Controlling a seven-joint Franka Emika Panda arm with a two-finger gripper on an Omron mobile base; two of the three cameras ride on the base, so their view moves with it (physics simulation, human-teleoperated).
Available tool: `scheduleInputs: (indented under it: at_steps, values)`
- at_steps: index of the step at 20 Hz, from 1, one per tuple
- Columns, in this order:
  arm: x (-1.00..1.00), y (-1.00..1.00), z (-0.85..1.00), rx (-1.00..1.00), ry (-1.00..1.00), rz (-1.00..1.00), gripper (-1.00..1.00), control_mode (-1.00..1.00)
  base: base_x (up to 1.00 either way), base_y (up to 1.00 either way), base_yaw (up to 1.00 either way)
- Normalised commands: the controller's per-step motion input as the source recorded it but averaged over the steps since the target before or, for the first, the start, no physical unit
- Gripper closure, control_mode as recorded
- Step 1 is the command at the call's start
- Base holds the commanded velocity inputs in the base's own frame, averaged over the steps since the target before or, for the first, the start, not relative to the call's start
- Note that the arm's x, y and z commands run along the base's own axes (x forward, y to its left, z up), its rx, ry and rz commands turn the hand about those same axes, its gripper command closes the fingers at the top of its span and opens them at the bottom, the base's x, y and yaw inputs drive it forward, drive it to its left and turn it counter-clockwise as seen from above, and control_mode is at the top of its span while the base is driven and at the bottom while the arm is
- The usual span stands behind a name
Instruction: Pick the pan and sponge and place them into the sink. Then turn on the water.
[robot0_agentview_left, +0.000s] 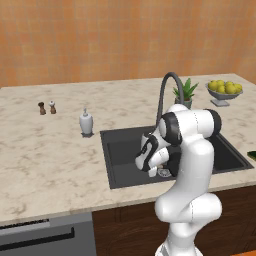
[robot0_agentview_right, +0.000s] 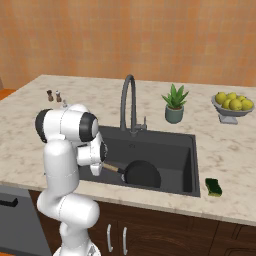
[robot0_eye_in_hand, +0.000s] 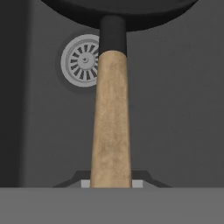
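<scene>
The fingers (robot0_eye_in_hand: 110, 183) are clenching the near end of the pan's wooden handle (robot0_eye_in_hand: 111, 118), which is running straight away from them toward the black pan (robot0_agentview_right: 142, 174). The pan is sitting inside or just over the sink (robot0_agentview_right: 185, 150); whether its base is touching the basin floor cannot be told, though the drain (robot0_eye_in_hand: 82, 60) is showing below and beside the handle in the hand view. Judging by looks, the pan is stiff and fairly heavy at the bowl end, so a grip this far out on the handle is likely letting it droop or twist; taking hold nearer the bowl would be steadier. The handle is looking smooth and round, so it could be rolling between the fingers. Nothing fragile here, a short drop should be fine. Further out, the faucet (robot0_agentview_right: 128, 102) is rising behind the basin, close to the arm's path. The sponge (robot0_agentview_right: 215, 187) is lying on the table (robot0_agentview_right: 220, 145) just beside the sink's right front corner, not yet in the basin; it is probably soft, light and squashy, best pinched across its middle. A potted plant (robot0_agentview_right: 174, 104) and a fruit bowl (robot0_agentview_right: 232, 106) are standing well behind it.
</scene>
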Motion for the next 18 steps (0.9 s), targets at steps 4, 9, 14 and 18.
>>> scheduleInputs:
  at_steps: [4,9,14,18]
  values:
    - [0.2,0.01,-0.84,0.0,0.0,-0.09,1.0,-1.0,0.0,0.0,0.0]
    - [0.13,0.05,-0.72,0.0,-0.03,-0.08,1.0,-1.0,0.0,0.0,0.0]
    - [0.0,0.13,-0.25,0.0,-0.12,-0.05,-1.0,-1.0,0.0,0.0,0.0]
    - [-0.02,0.0,-0.13,0.0,-0.13,-0.03,-1.0,-1.0,0.0,0.0,0.0]
